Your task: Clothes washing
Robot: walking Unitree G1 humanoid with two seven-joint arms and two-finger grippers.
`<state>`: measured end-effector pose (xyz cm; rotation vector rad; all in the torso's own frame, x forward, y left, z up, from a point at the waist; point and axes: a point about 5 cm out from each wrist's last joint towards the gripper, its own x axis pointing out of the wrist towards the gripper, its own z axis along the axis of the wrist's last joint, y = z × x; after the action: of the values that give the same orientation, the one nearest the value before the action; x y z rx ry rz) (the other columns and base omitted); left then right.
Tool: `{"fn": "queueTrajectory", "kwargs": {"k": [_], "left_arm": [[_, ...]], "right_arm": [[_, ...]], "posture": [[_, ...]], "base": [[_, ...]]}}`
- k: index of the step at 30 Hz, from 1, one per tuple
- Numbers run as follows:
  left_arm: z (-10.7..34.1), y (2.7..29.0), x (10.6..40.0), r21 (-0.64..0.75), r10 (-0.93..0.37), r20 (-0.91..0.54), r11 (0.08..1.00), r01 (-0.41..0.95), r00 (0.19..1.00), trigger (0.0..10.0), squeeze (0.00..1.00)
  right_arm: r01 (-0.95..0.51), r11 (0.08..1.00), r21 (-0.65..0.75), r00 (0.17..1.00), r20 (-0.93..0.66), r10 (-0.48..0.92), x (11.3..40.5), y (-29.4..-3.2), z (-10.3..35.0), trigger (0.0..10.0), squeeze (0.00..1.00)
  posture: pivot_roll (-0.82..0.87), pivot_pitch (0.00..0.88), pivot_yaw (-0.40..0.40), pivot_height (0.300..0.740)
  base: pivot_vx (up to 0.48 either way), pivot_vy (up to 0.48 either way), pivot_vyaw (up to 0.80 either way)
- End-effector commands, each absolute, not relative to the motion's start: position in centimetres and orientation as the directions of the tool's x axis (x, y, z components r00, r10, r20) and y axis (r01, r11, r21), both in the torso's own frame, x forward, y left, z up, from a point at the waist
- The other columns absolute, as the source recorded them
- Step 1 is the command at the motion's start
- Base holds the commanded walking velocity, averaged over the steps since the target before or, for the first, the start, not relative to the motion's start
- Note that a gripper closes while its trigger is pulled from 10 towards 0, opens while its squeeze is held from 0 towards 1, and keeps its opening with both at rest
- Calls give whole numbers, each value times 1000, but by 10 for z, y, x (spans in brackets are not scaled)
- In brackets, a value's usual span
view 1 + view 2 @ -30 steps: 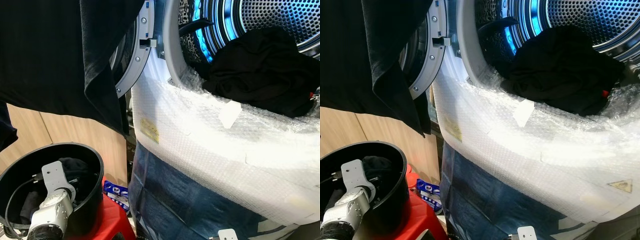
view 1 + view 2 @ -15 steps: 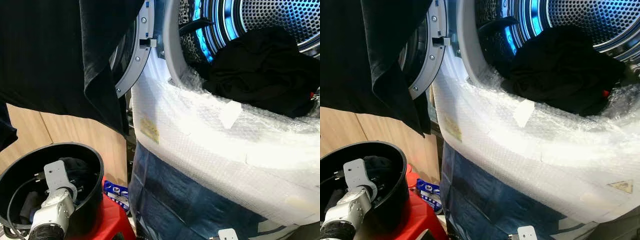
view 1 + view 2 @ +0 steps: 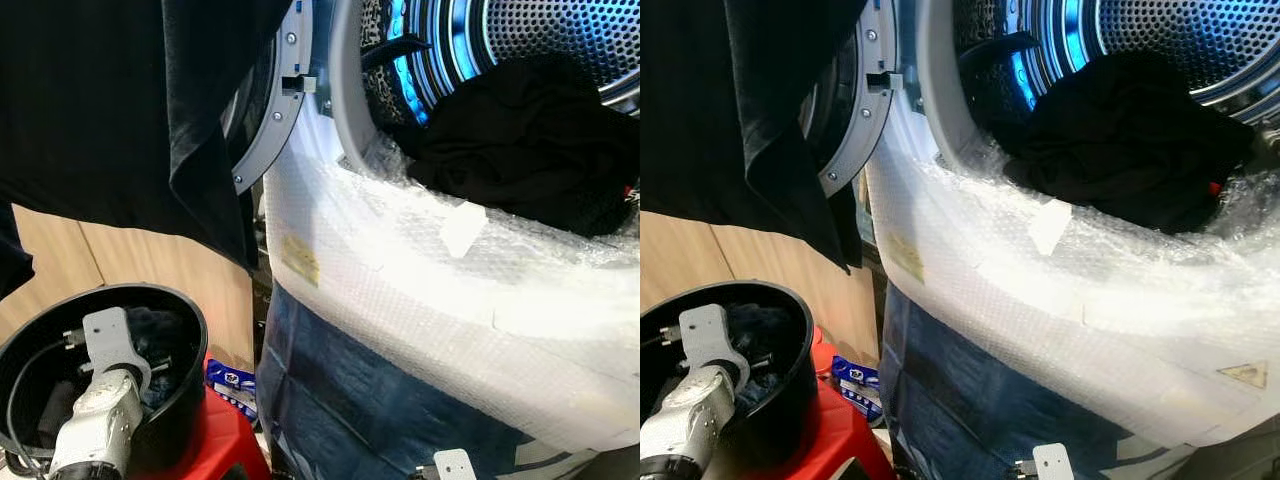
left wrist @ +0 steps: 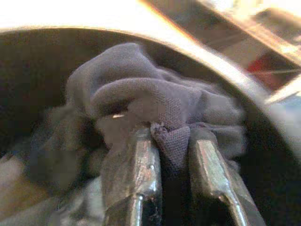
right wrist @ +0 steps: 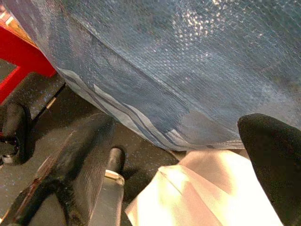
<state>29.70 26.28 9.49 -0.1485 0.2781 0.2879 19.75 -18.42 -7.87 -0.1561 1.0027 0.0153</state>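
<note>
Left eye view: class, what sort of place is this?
Probably a home laundry corner: an open washing machine drum holding black clothes, beside a black bucket of laundry on a red stool.

Between the left gripper's [image 4: 171, 141] fingers: grey-blue knit cloth [image 4: 141, 101]. Around it: black bucket [image 3: 185, 330] on red stool [image 3: 225, 440]. Farther off: blue-lit perforated silver drum [image 3: 560, 35], black clothes [image 3: 530, 140], white bubble wrap [image 3: 420, 270].

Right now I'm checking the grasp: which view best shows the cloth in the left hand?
The left wrist view: the left hand pinches the grey cloth close up. The eye views show it dimly inside the black bucket.
</note>
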Motion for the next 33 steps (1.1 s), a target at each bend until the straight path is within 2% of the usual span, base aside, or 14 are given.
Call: {"fn": "queueTrajectory", "kwargs": {"k": [1,4,5,7,11,13,16,20,21,23,24,26,27,33], "left_arm": [[115,247,297,-113,104,-238,984,-134,966,0,0],[125,236,290,-93,-37,-240,996,15,970,0,0],[125,236,290,-93,-37,-240,996,15,970,0,0],[138,229,282,-63,-159,-250,987,148,955,0,0],[165,207,271,78,-386,-296,902,425,874,0,0],[171,202,270,91,-424,-293,880,466,857,0,0],[192,175,274,117,-565,-274,783,610,778,0,0],[194,125,269,122,-782,-306,534,837,543,0,0],[191,108,264,116,-830,-321,443,889,455,0,0],[189,98,262,119,-857,-329,380,917,397,0,0],[189,89,257,132,-887,-324,301,944,328,0,0],[190,77,253,107,-920,-295,237,966,258,0,0],[189,65,248,72,-942,-277,176,982,189,0,0],[174,49,245,41,-943,-307,119,992,126,0,0]], "right_arm": [[-74,990,-124,547,-835,-64,200,-185,-77,10000,0],[-68,990,-120,547,-835,-64,200,-184,-78,10000,0],[-68,990,-120,547,-835,-64,200,-184,-78,10000,0],[-61,991,-118,546,-835,-66,199,-184,-78,10000,0],[-52,992,-117,544,-836,-70,198,-186,-78,10000,0],[-53,992,-117,544,-836,-70,198,-186,-78,10000,0],[-51,992,-115,545,-836,-69,198,-185,-78,10000,0],[-75,991,-115,550,-833,-55,199,-181,-78,10000,0],[-71,991,-111,552,-832,-53,199,-180,-78,10000,0],[-64,992,-107,552,-832,-54,199,-179,-79,10000,0],[-62,993,-104,553,-831,-53,199,-178,-79,10000,0],[-59,993,-101,555,-830,-52,199,-178,-79,10000,0],[-53,994,-98,557,-829,-52,199,-178,-79,10000,0],[-44,994,-102,562,-825,-60,199,-181,-78,10000,0]], "posture": [[64,0,-87,740],[74,0,-84,740],[74,0,-84,740],[80,0,-82,740],[93,0,-82,740],[93,0,-81,740],[90,0,-73,740],[82,0,-61,740],[74,0,-55,740],[68,0,-48,740],[62,0,-42,740],[56,0,-38,740],[46,0,-32,740],[26,0,-25,740]], "base": [[0,0,0],[0,0,0],[0,0,0],[0,0,0],[0,0,0],[0,0,0],[0,0,0],[0,0,0],[0,0,0],[0,0,0],[0,0,0],[0,0,0],[0,0,0],[0,0,0]]}}
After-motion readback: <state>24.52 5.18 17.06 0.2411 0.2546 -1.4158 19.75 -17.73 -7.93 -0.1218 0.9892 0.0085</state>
